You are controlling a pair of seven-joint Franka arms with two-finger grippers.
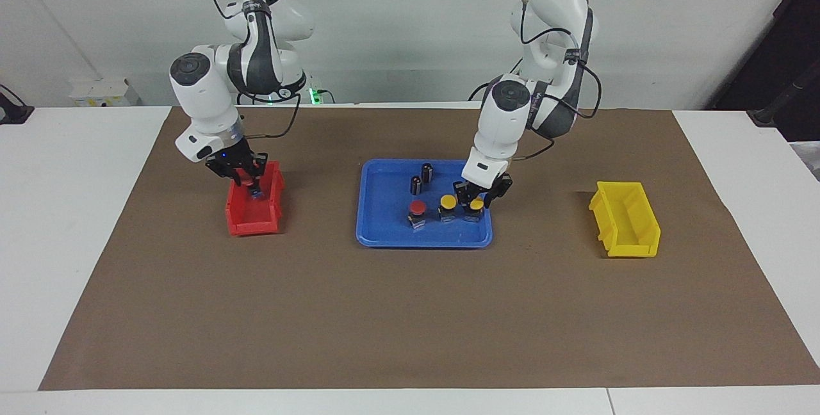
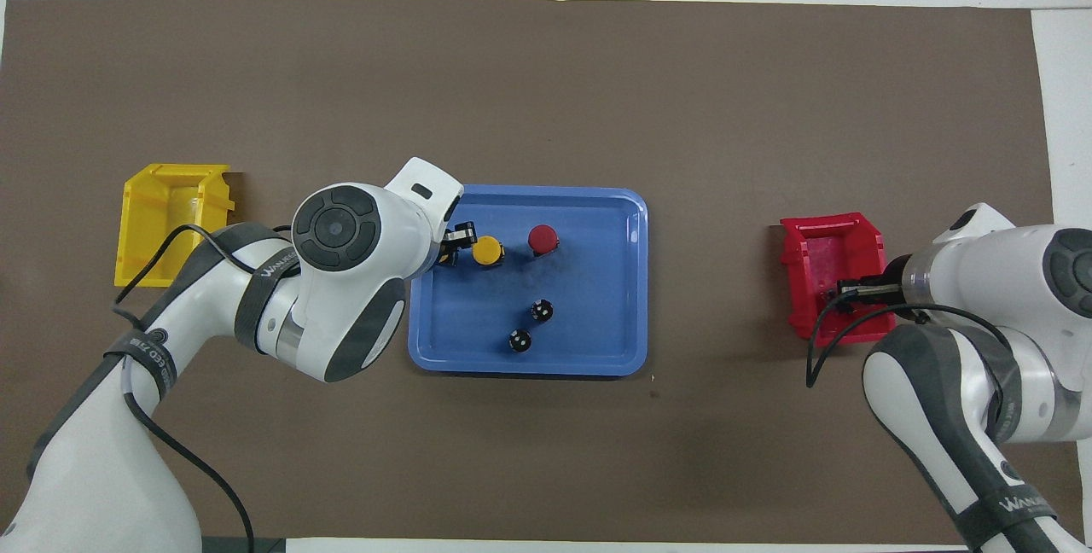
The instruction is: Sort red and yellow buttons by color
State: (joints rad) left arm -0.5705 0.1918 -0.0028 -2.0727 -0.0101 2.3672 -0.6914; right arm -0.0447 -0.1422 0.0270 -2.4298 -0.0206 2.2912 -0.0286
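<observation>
A blue tray [image 1: 378, 226] [image 2: 614, 220] lies mid-table. On it stand a red button [image 1: 417, 210] [image 2: 543, 239] and a yellow button [image 1: 448, 203] [image 2: 486, 251]. A second yellow button [image 1: 476, 205] stands beside it toward the left arm's end, mostly hidden in the overhead view. My left gripper [image 1: 477, 199] [image 2: 450, 247] is down on the tray at this second yellow button. My right gripper [image 1: 247, 179] is low in the red bin [image 1: 253, 221] [image 2: 832, 239], shut on the second red button [image 1: 254, 189]. The overhead view hides it under the wrist.
Two small dark cylinders with silvery tops [image 1: 426, 171] [image 1: 416, 184] [image 2: 542, 310] [image 2: 519, 340] stand on the tray, nearer to the robots than the buttons. A yellow bin [image 1: 624, 219] [image 2: 166, 220] sits toward the left arm's end. A brown mat [image 1: 410, 312] covers the table.
</observation>
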